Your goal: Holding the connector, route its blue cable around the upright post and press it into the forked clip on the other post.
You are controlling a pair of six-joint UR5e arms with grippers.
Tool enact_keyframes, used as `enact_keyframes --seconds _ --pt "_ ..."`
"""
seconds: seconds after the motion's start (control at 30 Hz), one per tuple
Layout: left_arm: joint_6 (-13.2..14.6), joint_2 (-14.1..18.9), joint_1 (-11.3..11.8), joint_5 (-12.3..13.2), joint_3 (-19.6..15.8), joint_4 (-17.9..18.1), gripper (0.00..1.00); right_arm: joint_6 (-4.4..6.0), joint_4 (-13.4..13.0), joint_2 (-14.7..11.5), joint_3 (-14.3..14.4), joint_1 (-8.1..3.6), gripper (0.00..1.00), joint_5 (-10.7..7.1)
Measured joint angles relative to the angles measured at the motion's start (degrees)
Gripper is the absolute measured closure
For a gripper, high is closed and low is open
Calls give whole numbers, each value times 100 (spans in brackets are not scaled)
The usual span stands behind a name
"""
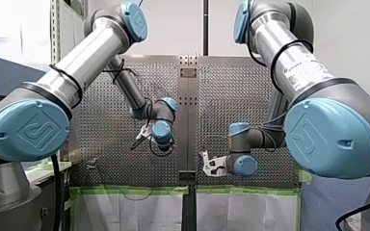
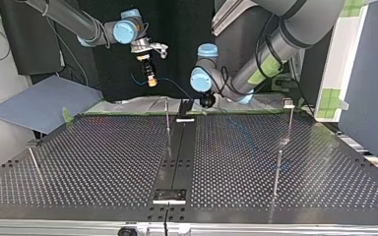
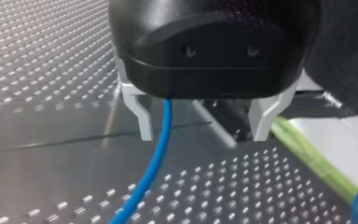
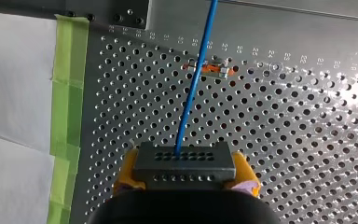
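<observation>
Connector sits clamped between your right gripper's yellow pads, blue cable running ahead of them, and your left gripper's fingers hang open with cable between them.

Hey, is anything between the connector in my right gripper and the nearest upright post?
Nothing visible does. My right gripper holds the connector in open air; in the top view the thin post stands just nearer the camera, my left gripper off to the post's right.
</observation>
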Motion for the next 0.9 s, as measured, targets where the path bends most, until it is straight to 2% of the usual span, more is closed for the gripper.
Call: enact_keyframes --seconds 0.17,0.4,0.6,0.9 --pt "-204 -182 -62 218 17 74 0 -5 0 1 1 -2 100 0" --pt "-613 -219 -142 530 24 186 0 -68 3 1 1 -28 100 35" --pt "-777 -221 -173 606 26 198 0 -137 17 1 0 -52 100 173" --pt "-838 -223 -245 585 26 250 0 -192 -11 1 1 -57 100 201"
